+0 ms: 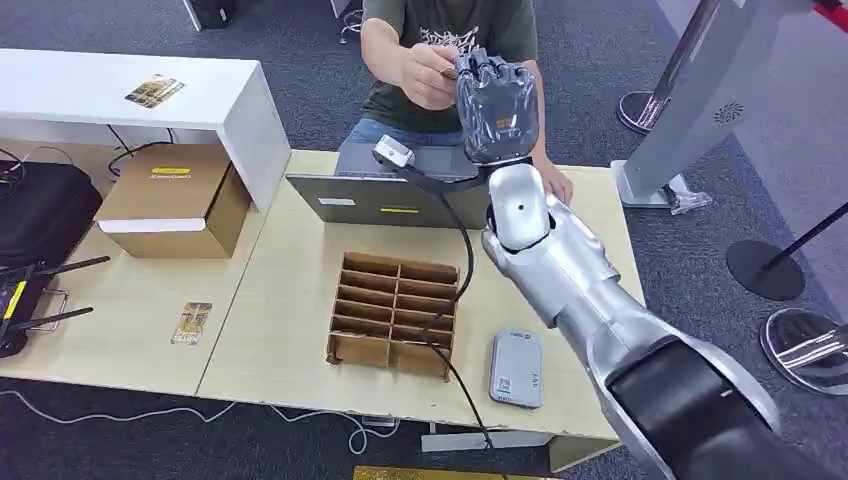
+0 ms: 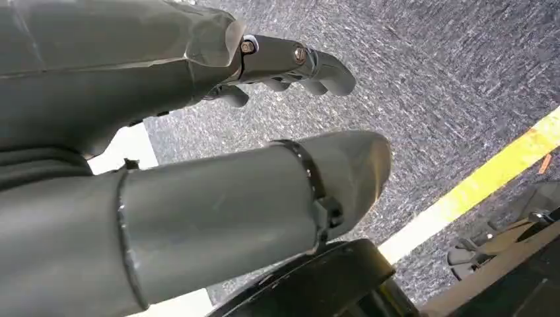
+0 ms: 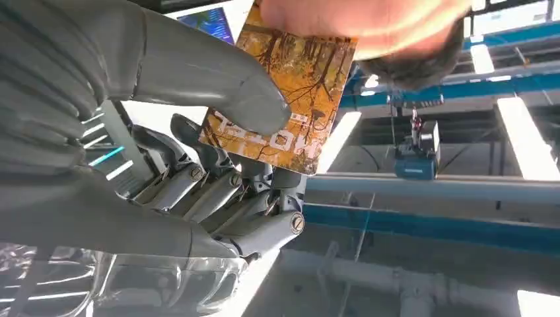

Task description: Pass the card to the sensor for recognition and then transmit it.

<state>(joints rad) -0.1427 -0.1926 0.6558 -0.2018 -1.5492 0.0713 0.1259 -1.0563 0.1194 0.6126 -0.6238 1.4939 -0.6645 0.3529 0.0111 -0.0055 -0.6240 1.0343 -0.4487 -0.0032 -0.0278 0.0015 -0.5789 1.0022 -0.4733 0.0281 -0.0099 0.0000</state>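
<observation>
The right hand [image 1: 495, 105] is raised over the far edge of the counter [image 1: 300, 300], at about 12 o'clock in the head view, in front of a seated person [image 1: 440, 40]. Its thumb and fingers pinch the card [image 3: 290, 92], an orange card with a tree print. The person's hand [image 1: 428, 75] grips the same card at its other end, so both hold it at once.

The left hand [image 2: 290, 66] hangs low over grey carpet [image 2: 462, 79] crossed by a yellow line [image 2: 489, 178]; its fingers are curled loosely with nothing in them.

The counter is pale wood. Near its middle stands a brown divider tray [image 1: 393, 312] with many compartments. A grey sensor [image 1: 516, 368] lies flat at 4 o'clock from the tray, just beside it. A laptop [image 1: 390, 195] sits at 12 o'clock from the tray, its lid toward the robot. A cardboard box [image 1: 175, 200] rests at 10 o'clock, and a second card [image 1: 191, 323] lies at 9 o'clock. A white shelf [image 1: 130, 95] beyond the box carries a third card [image 1: 155, 91]. A black router [image 1: 25, 300] sits at the counter's far 9 o'clock edge. Dark carpet covers the room, with stanchion bases [image 1: 765, 268] at 3 o'clock.
</observation>
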